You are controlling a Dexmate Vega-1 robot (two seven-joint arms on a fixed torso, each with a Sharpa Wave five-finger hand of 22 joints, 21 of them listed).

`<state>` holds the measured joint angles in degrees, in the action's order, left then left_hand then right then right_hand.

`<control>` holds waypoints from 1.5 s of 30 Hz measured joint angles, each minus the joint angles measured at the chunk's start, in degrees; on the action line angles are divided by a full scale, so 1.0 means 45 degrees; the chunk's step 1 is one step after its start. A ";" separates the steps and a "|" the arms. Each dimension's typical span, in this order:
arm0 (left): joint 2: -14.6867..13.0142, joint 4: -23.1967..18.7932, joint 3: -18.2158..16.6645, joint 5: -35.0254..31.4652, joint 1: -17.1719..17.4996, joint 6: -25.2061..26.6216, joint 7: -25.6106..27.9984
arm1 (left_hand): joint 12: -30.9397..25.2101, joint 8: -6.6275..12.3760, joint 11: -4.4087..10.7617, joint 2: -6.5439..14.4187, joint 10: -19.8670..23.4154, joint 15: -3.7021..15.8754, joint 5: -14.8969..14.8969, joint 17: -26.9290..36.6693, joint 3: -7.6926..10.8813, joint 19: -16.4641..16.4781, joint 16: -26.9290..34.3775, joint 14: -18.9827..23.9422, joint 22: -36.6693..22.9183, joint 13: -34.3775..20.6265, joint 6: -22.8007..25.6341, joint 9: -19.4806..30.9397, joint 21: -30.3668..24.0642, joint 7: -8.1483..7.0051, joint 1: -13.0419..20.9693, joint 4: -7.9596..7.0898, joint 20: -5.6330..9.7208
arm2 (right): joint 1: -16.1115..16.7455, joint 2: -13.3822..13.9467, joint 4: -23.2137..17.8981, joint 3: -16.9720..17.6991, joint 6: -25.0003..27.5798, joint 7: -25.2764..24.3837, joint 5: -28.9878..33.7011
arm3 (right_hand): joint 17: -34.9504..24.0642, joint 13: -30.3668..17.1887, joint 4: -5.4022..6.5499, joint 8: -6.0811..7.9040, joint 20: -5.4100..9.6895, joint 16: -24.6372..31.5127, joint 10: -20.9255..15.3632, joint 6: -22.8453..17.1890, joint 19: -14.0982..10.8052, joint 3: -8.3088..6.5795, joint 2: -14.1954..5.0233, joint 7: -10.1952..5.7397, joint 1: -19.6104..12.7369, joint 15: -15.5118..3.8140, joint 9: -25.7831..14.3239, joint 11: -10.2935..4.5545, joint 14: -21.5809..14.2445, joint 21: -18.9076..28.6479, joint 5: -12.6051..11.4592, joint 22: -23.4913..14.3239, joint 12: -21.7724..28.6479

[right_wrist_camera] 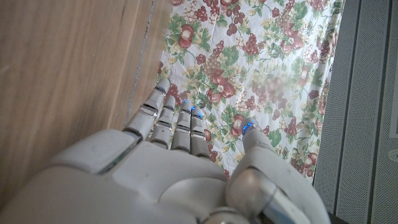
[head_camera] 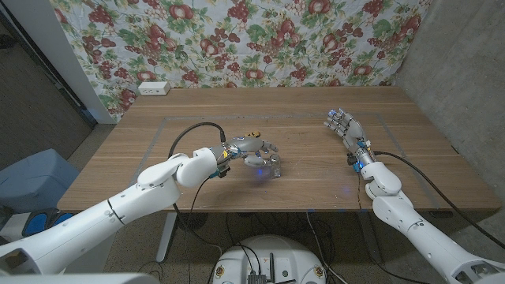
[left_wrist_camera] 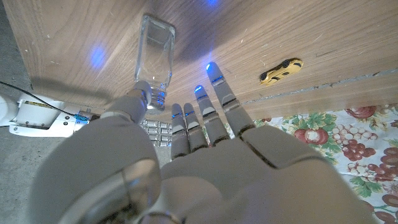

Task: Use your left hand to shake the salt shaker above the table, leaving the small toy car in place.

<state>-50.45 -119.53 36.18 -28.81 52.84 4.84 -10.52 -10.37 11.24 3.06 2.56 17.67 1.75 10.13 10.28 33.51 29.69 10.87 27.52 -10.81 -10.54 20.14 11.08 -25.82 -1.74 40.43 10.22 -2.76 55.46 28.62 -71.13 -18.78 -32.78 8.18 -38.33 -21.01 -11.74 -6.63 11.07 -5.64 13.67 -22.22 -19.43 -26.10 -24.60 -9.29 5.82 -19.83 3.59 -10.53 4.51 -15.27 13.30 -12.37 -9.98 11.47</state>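
A clear glass salt shaker (left_wrist_camera: 154,56) stands upright on the wooden table (head_camera: 316,177). My left hand (head_camera: 254,152) hovers over it with the fingers (left_wrist_camera: 214,99) stretched out straight past its side. The thumb (left_wrist_camera: 134,106) lies right by the shaker's capped top, and nothing is gripped. In the head view the shaker (head_camera: 261,169) shows dimly just under the hand. A small yellow toy car (left_wrist_camera: 281,69) sits on the table a little beyond the fingertips, and its yellow top (head_camera: 252,136) peeks out behind the hand. My right hand (head_camera: 344,126) is held open over the table's right side, fingers apart.
A faint taped rectangle (head_camera: 379,118) marks the table's middle area. A floral cloth (head_camera: 260,39) hangs behind the table's far edge. Bare wood lies between the two hands.
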 measured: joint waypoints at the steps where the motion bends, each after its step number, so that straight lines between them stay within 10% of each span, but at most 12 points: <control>1: 0.0020 0.0022 0.0016 -0.0013 0.0002 -0.0061 0.0139 | 0.0000 0.0000 0.0000 0.0004 0.0000 0.0000 0.0000 0.0000 0.0000 0.0005 0.0000 0.0000 0.0000 0.0000 0.0000 -0.0001 0.0000 -0.0001 0.0005 0.0000 -0.0005 | 0.0015 0.0002 -0.0008 0.0007 0.0001 0.0000 -0.0003 | 0.0000 0.0000 0.0000 0.0000 0.0000 0.0000 0.0000 -0.0012 0.0000 0.0000 0.0000 0.0012 0.0000 0.0000 0.0000 0.0000 0.0000 0.0000 0.0000 -0.0001 0.0000; 20: 0.0346 0.0363 0.0520 0.0074 -0.0400 0.0053 -0.0529 | -0.0565 0.0336 0.0500 0.1137 0.1935 0.0296 0.0062 -0.0035 0.0216 0.1205 0.0235 0.1143 0.0002 0.0001 0.1534 0.0012 -0.0480 0.0467 0.2530 0.0243 0.0440 | 0.0104 0.0004 -0.0038 0.0055 -0.0066 0.0032 -0.0060 | -0.0001 0.0000 0.0000 0.0000 -0.0068 0.0102 -0.0068 -0.0069 -0.0068 0.0000 0.0149 0.0069 0.0154 -0.0001 0.0001 0.0068 0.0001 0.0000 0.0000 0.0000 0.0000; 35: 0.0723 0.0641 0.0495 -0.0367 0.0123 0.0028 0.1240 | -0.1824 0.2378 0.0968 0.1348 0.7712 0.0928 0.0111 0.0215 0.0730 0.2448 0.1304 0.5007 -0.0367 -0.0396 0.6434 0.0532 -0.2101 0.0546 0.5265 0.0264 0.1393 | 0.0080 -0.0029 0.0149 0.0078 -0.0145 0.0158 -0.0131 | -0.0001 0.0000 0.0054 0.0000 -0.0067 0.0102 -0.0067 -0.0069 -0.0067 0.0054 0.0016 0.0069 0.0286 -0.0001 0.0001 0.0067 0.0001 -0.0098 0.0000 0.0000 0.0000; 45: 0.0927 0.0774 0.0369 -0.0941 0.0599 0.0165 0.2620 | -0.2147 0.2979 0.0600 0.0984 0.9261 0.0449 0.0112 0.1107 -0.0206 0.3764 0.2717 0.7103 -0.1170 -0.1218 0.7300 0.0590 -0.4639 0.0821 0.7073 0.0149 0.1847 | 0.0059 -0.0056 0.0224 0.0089 -0.0219 0.0213 -0.0157 | -0.0001 0.0000 0.0107 0.0000 -0.0066 0.0102 -0.0066 -0.0068 -0.0066 0.0107 0.0016 0.0069 0.0285 -0.0001 0.0001 0.0067 0.0001 -0.0098 0.0000 0.0000 0.0000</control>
<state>-46.28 -116.04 37.84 -33.04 55.53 5.58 1.27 -20.03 24.65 5.76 6.99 59.34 3.77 10.63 15.26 32.58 46.63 23.10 59.49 -16.07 -16.02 52.99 13.73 -46.70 1.96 72.26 10.89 5.55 55.73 28.37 -70.12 -18.38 -33.77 9.13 -39.04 -21.01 -11.74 -6.15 11.07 -5.94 14.13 -22.52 -19.74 -26.40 -24.12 -9.21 6.13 -18.55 3.59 -10.53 4.81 -15.26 12.86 -12.37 -9.98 11.47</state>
